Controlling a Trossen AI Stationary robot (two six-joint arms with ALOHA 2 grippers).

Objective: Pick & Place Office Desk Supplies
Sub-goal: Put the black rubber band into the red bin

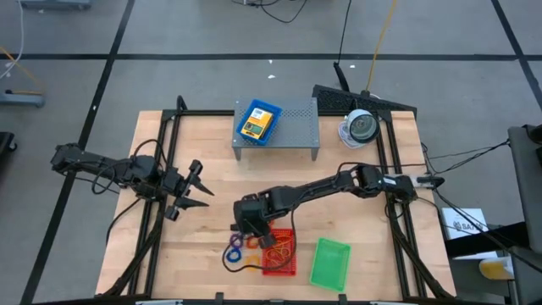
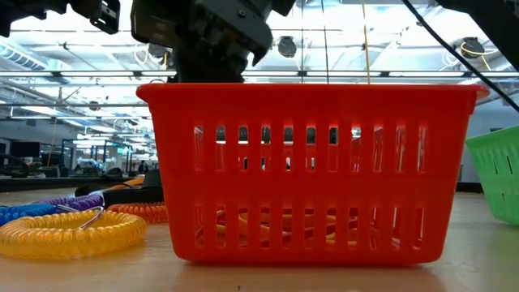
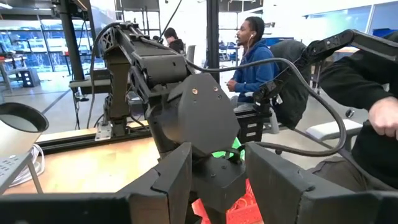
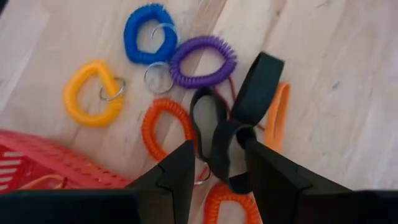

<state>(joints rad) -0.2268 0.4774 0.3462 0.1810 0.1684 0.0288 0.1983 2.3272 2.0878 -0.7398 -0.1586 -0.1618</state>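
Wooden table [image 1: 212, 152] seen from above, w/ two dark arms.

Right gripper [image 4: 216, 163] is held low over a cluster of coiled rings near the table's front edge, just left of the red mesh tray [image 1: 282, 254]. Its fingers [image 4: 177, 171] are set apart, w/ a black loop strap [image 4: 239, 121] lying between and under them; whether the strap is touched or gripped can't be told.

In the right wrist view the rings are laid out on the wood: blue ring [image 4: 149, 32], purple ring [image 4: 202, 61], yellow ring [image 4: 90, 93], orange ring [image 4: 166, 127]. Blue and purple are touching; metal key rings are attached to several. A second orange coil is partly hidden beneath the fingers.

Green mesh tray [image 1: 330, 263] is placed just right of the red tray, close but apart. Thin bands are seen inside the red tray.

Grey perforated shelf [image 1: 292, 127] is at the table's rear, w/ a blue tray [image 1: 258, 121] on it holding a yellow crayon box [image 1: 254, 127]. A round white-and-grey device [image 1: 360, 129] is beside the shelf.

Left gripper [image 1: 196, 188] is held at the table's left side, well apart from the supplies, fingers spread, nothing between them.

People are seated in the room beyond.
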